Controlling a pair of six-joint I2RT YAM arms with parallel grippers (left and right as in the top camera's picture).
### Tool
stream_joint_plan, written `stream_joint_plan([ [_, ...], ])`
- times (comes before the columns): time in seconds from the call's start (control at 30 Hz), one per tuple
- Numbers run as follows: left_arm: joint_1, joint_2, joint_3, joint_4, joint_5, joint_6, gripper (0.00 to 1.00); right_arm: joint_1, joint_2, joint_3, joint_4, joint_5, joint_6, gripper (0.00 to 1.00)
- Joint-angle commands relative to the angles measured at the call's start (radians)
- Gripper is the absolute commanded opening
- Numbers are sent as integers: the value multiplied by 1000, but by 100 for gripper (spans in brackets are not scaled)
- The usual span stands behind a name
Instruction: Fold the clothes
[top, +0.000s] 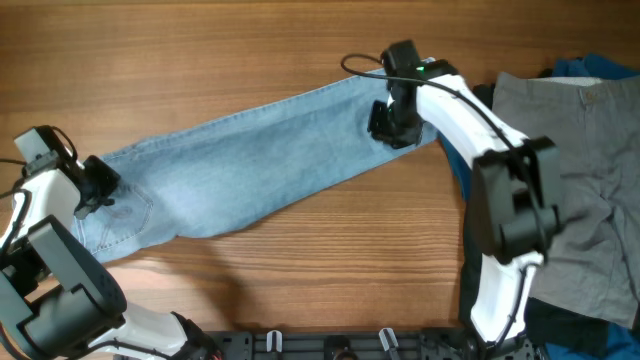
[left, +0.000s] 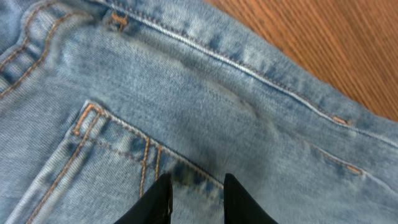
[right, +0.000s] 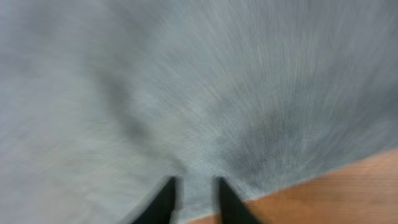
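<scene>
Jeans (top: 250, 150): light-blue denim, laid flat and stretched in a long slanted band across the wooden table (top: 300, 50), waist end at the lower left, leg end at the upper right.
Jeans, waist end: a back pocket (left: 93, 174) with orange-brown stitching faces up; a stitched seam (left: 267, 81) runs along the edge beside bare wood.
Jeans, leg end: reaches up to the pile of other clothes on the right side of the table.
Left gripper (left: 194, 193): down over the waist end, its black fingertips (left: 158, 199) at the pocket's upper corner.
Left gripper, jaws: parted a little, with flat denim showing in the gap and no fold pinched between them.
Right gripper (right: 194, 193): down over the leg end near its lower edge, just beside the bare wood.
Right gripper, jaws: parted a little, with cloth showing through the gap; the wrist view is blurred, and no fold shows between the fingers.
Grey garment (top: 580, 170): crumpled on the right side of the table, behind the right arm.
Bright-blue garment (top: 600, 65): peeks out at the top right, under the grey one.
Dark cloth (top: 590, 325): at the bottom right, under the grey garment's lower edge.
</scene>
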Motion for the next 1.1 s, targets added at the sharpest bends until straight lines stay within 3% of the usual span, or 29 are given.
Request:
stream_joint_plan([
  [0.0, 6, 7, 127, -111, -19, 60, 27, -65, -145, 7, 74, 66, -155, 47],
  [0.17, 62, 5, 218, -218, -24, 58, 36, -218, -141, 6, 182, 55, -212, 52],
  [0.37, 139, 8, 212, -317, 35, 50, 18, -386, -48, 6, 277, 0, -321, 50],
  [0.6, 192, 8, 113, -332, -37, -105, 11, -423, 94, 6, 285, -172, -528, 47],
  [0.7, 208, 8, 90, -326, -44, -107, 11, -420, 128, 6, 285, -201, -568, 46],
  [0.9, 213, 8, 47, -278, -109, -108, 11, -420, 137, 6, 280, -224, -568, 37],
  [1.07, 234, 8, 40, -235, -180, -108, 11, -419, 134, 9, 274, -274, -561, 4],
])
